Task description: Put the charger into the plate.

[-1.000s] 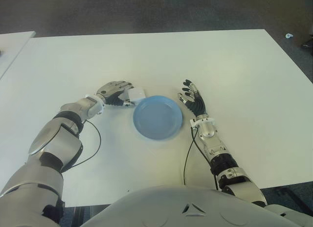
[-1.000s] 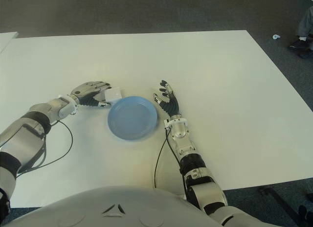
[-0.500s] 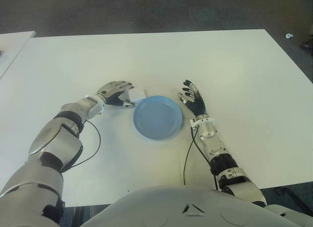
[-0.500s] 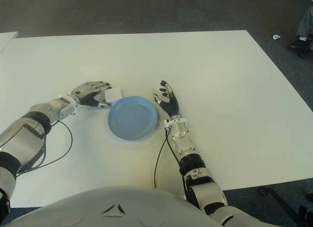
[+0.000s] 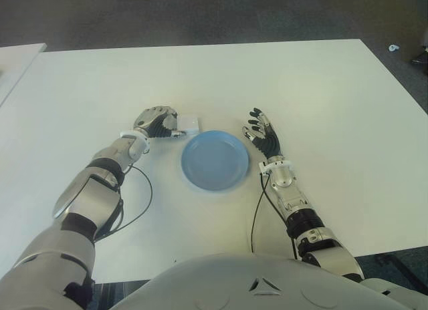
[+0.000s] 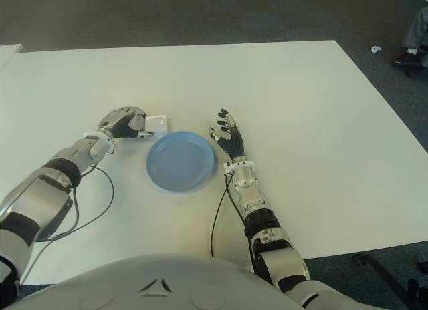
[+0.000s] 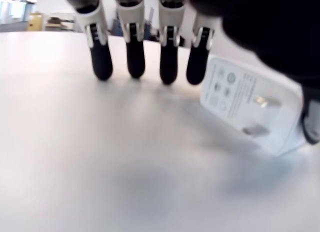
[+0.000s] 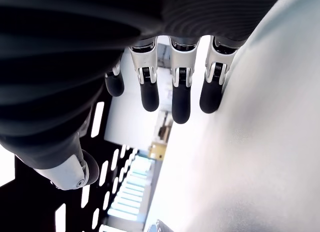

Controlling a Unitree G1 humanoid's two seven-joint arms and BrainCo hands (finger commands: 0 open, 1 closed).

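The white charger (image 5: 190, 125) lies on the white table (image 5: 321, 96) just beyond the left rim of the blue plate (image 5: 215, 160). My left hand (image 5: 158, 119) is curled right beside it, on its left. In the left wrist view the charger (image 7: 255, 112) shows its two prongs and sits between the nearest finger and the thumb, while the other fingertips (image 7: 167, 67) press down on the table. My right hand (image 5: 263, 133) shows to the right of the plate with its fingers spread and nothing in them.
A black cable (image 5: 137, 206) loops on the table by my left forearm, and another (image 5: 256, 213) runs beside my right forearm. The table's far edge meets dark carpet (image 5: 200, 16). A second table's corner (image 5: 17, 59) shows at far left.
My left forearm has swung inward and the hand has turned, now more upright against the charger's left side. The charger has shifted slightly away from me. The right hand has not moved.
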